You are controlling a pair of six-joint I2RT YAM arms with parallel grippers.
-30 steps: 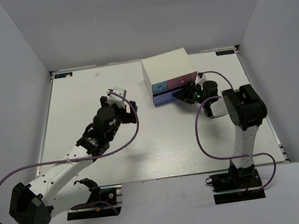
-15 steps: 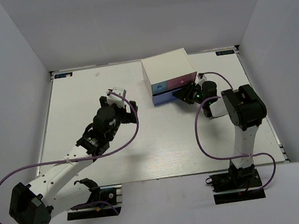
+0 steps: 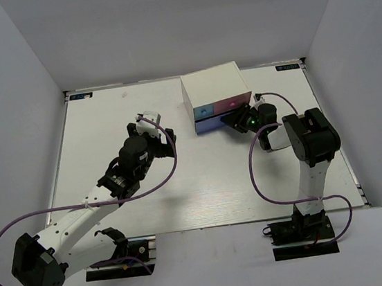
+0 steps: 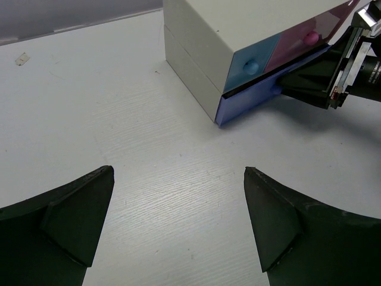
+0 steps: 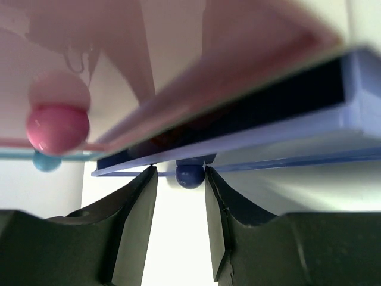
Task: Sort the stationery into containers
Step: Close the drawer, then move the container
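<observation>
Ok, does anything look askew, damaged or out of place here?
The drawer box sits skewed to the table, and its blue-violet lower drawer stands slightly ajar, the right claw straddling its knob. Nothing looks spilled or damaged.

I'm looking at a white table (image 3: 203, 183) with a fine wood-grain surface, boxed in by plain grey walls (image 3: 17, 87) on the left, right and far sides. A white ledge (image 3: 213, 269) runs along its near edge. A small blue sticker (image 3: 82, 95) sits at the table's far left corner and a second sticker (image 3: 288, 67) at its far right corner, both too small for me to read, and in the left wrist view a tiny pale scrap (image 4: 22, 58) lies flat on the table near the far wall, though I cannot tell what it is.
</observation>
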